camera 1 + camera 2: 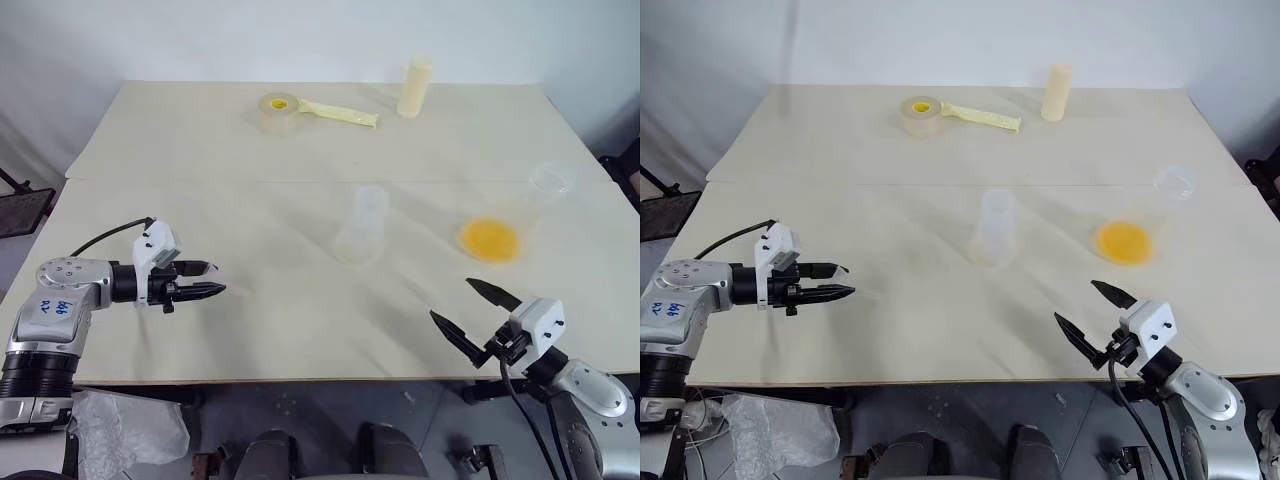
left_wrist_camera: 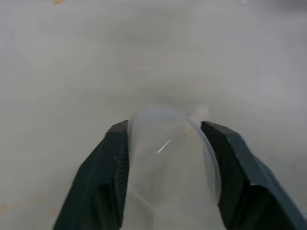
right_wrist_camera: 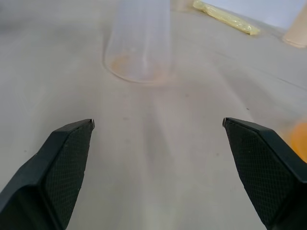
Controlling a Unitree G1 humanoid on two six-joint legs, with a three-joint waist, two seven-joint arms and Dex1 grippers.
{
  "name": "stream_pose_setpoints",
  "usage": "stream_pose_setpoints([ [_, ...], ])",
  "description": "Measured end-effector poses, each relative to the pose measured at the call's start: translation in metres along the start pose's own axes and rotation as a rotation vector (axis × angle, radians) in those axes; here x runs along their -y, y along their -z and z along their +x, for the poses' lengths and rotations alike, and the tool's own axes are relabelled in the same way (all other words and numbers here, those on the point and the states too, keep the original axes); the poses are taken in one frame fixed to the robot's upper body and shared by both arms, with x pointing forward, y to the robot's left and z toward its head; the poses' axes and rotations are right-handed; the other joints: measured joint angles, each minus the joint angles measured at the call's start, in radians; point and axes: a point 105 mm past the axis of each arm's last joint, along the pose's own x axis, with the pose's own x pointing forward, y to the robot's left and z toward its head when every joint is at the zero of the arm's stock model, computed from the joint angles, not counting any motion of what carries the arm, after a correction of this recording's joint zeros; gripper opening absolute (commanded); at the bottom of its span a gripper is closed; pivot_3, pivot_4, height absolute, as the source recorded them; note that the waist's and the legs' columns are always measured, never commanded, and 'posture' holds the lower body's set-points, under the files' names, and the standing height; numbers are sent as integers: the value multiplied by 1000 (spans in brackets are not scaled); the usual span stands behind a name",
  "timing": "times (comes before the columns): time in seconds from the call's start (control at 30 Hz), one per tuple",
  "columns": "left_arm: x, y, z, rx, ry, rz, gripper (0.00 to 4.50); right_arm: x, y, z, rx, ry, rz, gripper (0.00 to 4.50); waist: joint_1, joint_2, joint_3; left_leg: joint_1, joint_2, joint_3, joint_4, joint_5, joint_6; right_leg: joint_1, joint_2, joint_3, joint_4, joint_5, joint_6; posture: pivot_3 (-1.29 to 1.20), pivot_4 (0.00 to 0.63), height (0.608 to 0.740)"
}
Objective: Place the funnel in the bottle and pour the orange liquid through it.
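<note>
Nearest, the right pincer [image 1: 468, 300] hovers with fingers spread wide, empty, over the beige surface [image 1: 300, 320]. The left pincer [image 2: 165, 143] is closed around the tiny clear plastic funnel [image 2: 168, 158], plain in its wrist view but seemingly invisible from the head views. Mid-surface stands the frosted whitish flask-shaped bottle [image 1: 362, 225]; to its right, a clear glass conical flask [image 1: 510, 215] holds the shallow orange liquid [image 1: 490, 240]. Farthest lie a yellow tape roll [image 1: 279, 110] and a cream cylinder [image 1: 415, 87].

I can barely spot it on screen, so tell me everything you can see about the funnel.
The funnel is a small cone of clear, faintly frosted plastic, nearly lost against the pale table. It sits between the two black fingers of the left gripper, which close on its sides, wide mouth toward the wrist camera and a short stub poking out beyond. It is near the table's left front, well apart from the bottle.
</note>
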Motion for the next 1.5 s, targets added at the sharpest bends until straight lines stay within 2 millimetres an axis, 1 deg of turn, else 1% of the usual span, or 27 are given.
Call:
stream_pose_setpoints([
  [0.23,-3,-1,1,32,-42,4,1780,2,-5,4,19,-9,-12,4500,-1,0,0,0,0,0,0,0,0,0,0,0,0,0,0,0,150,740],
  [0.33,0,-1,1,36,-9,20,1780,2,-6,6,24,-12,-14,4500,-2,0,0,0,0,0,0,0,0,0,0,0,0,0,0,0,150,740],
  [0.43,2,2,3,39,14,34,2542,3,-7,8,29,-12,-17,4500,-2,0,0,0,0,1,0,0,0,0,0,0,0,0,0,0,150,740],
  [0.47,0,3,3,43,6,35,2843,3,-7,8,29,-12,-17,4500,-1,0,0,0,0,1,0,0,0,0,0,0,0,0,0,0,150,740],
  [0.6,-2,2,5,65,-21,47,4283,3,-8,8,30,-12,-17,4500,-1,0,0,0,0,1,0,0,0,0,0,0,0,0,0,0,150,740],
  [0.63,-3,1,4,70,-27,55,4458,3,-8,8,29,-12,-17,4500,-2,0,0,0,0,1,0,0,0,0,0,0,0,0,0,0,150,740],
  [0.8,-6,-6,-5,120,-51,60,4458,3,-7,8,26,-12,-14,4500,-2,0,0,0,0,0,0,0,0,0,0,0,0,0,0,0,150,740],
  [0.87,-7,-6,-9,128,-55,50,4458,3,-7,8,26,-13,-13,4500,-3,0,0,0,0,0,0,0,0,0,0,0,0,0,0,0,150,740],
  [1.03,-8,0,-35,104,-86,20,4458,2,-6,8,21,-21,-10,4500,-8,0,0,1,1,0,-1,0,0,-1,0,0,0,0,0,0,150,740],
  [1.1,-4,8,-44,87,-94,-16,4458,2,-6,9,18,-27,-6,4500,-9,0,0,1,1,0,-1,0,0,-1,0,1,0,0,0,0,150,740],
  [1.13,2,12,-47,71,-88,-36,4458,2,-6,9,18,-29,-7,4500,-10,0,0,1,1,0,-1,0,0,-1,0,1,0,0,0,0,150,740],
  [1.23,16,17,-48,61,-73,-88,4458,1,-7,9,17,-38,-8,4500,-6,0,0,1,1,-1,-1,0,0,-1,0,1,0,0,0,0,150,740],
  [1.37,27,13,-48,66,-64,-111,4458,1,-8,11,22,-46,-11,4500,-3,0,0,1,2,-1,-1,-1,0,-1,-1,3,0,0,0,0,150,740],
  [1.43,36,12,-41,72,-53,-122,4458,2,-9,12,27,-48,-14,4500,-4,0,0,1,3,-1,-1,-1,0,-1,-1,4,0,0,0,0,150,740],
  [1.5,42,13,-34,91,-53,-142,4458,3,-11,14,34,-51,-18,4500,-3,0,0,1,2,-1,-1,-1,0,-1,-1,3,0,0,0,0,150,740],
])
